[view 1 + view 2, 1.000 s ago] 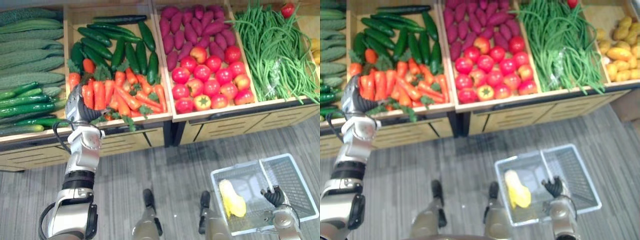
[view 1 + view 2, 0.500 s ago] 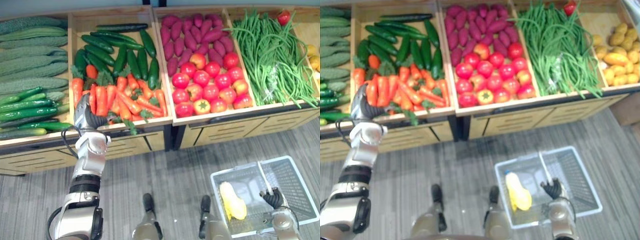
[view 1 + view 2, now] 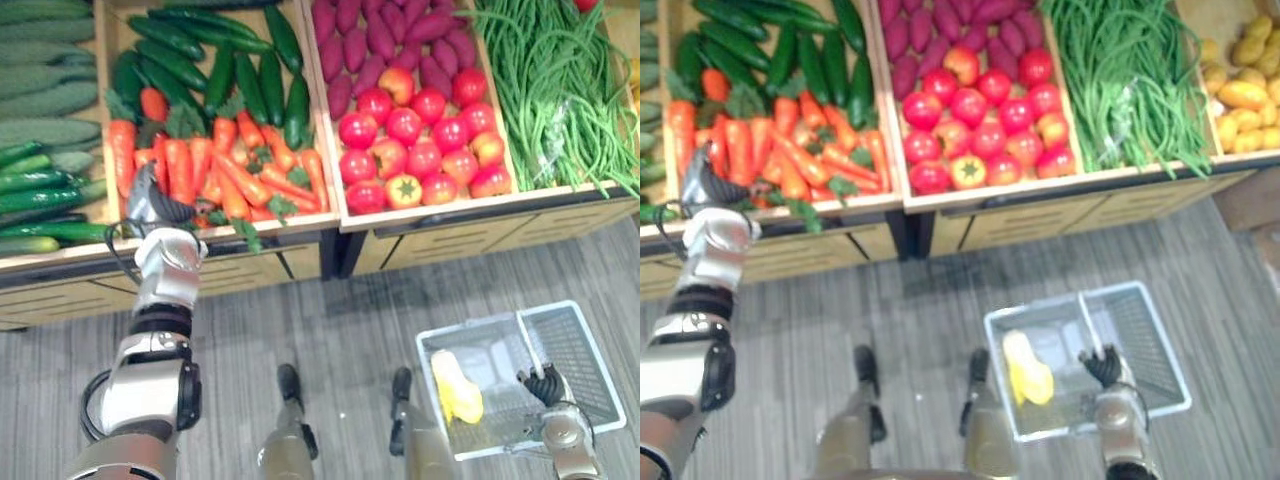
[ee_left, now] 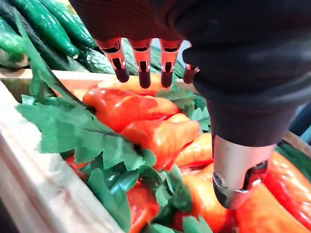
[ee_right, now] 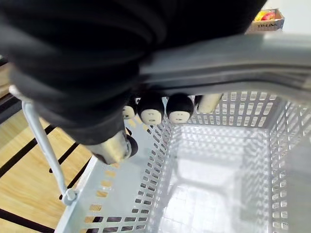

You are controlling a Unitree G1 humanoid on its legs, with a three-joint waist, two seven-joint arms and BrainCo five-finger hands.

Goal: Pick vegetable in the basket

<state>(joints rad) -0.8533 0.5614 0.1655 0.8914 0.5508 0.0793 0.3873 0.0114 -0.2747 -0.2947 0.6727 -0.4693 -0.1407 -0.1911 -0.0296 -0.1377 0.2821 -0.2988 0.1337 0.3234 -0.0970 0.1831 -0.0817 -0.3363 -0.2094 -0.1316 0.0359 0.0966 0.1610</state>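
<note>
Orange carrots [image 3: 230, 170] with green tops lie in a wooden crate. My left hand [image 3: 150, 205] hovers over the carrots at the crate's front edge. In the left wrist view its fingers [image 4: 144, 73] are straight above the carrots [image 4: 160, 136] and its thumb [image 4: 238, 170] is apart from them, so the hand is open and holds nothing. A white mesh basket [image 3: 585, 360] hangs low at the right with a yellow vegetable [image 3: 455, 390] inside. My right hand [image 3: 545, 385] is shut on the basket's handle [image 5: 218, 63], fingers [image 5: 151, 109] curled round it.
Dark cucumbers [image 3: 215, 70] lie behind the carrots, and paler cucumbers [image 3: 50, 100] are to the left. Tomatoes [image 3: 420, 150] and purple sweet potatoes [image 3: 385, 35] fill the middle crate. Green beans [image 3: 560, 90] and potatoes [image 3: 1245, 90] lie further right. Grey floor lies below the crates.
The whole picture has shifted, so the camera moved. My left hand stays over the front carrots and my right hand keeps hold of the basket handle.
</note>
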